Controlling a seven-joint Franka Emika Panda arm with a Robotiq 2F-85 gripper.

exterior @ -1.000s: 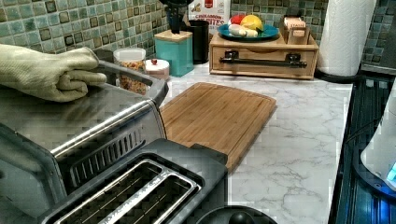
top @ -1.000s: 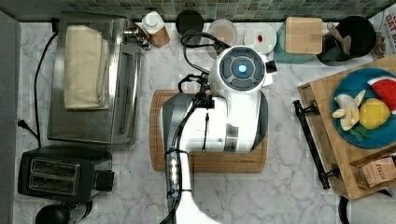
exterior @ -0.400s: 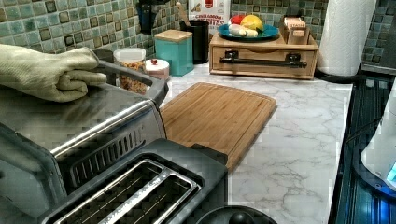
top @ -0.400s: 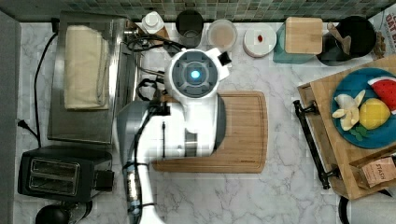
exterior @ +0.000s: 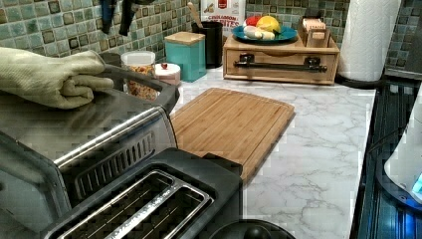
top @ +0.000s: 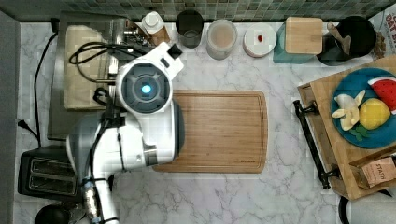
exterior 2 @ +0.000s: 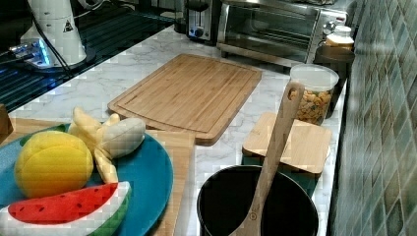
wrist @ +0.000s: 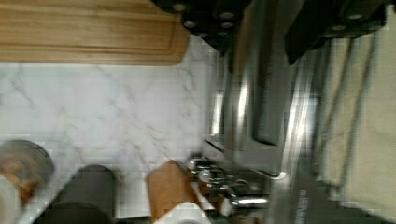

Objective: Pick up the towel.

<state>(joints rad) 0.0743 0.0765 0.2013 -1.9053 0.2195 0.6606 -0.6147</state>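
Observation:
The towel [top: 81, 65] is a cream folded cloth lying along the top of the silver toaster oven [top: 56, 123] at the top view's left. In the left view the towel [exterior: 50, 79] is at the near left, on the oven's roof [exterior: 99, 124]. My gripper [exterior: 117, 22] hangs open above and behind the towel, high against the tiled wall, holding nothing. In the wrist view the gripper [wrist: 257, 46] is over the oven's front edge, and the towel [wrist: 369, 116] lies just beside one finger. The arm's white wrist [top: 145, 88] covers the gripper in the top view.
A wooden cutting board [top: 219, 130] lies mid-counter. A black toaster [top: 44, 175] stands beside the oven. Jars, a teal box [top: 301, 39] and a black utensil pot [top: 350, 37] line the back wall. A wooden tray with a blue fruit plate [top: 364, 109] is at the top view's right.
The arm has swung from over the cutting board toward the top view's left, to the oven's edge. The gripper has moved left along the left view's top, nearer the towel.

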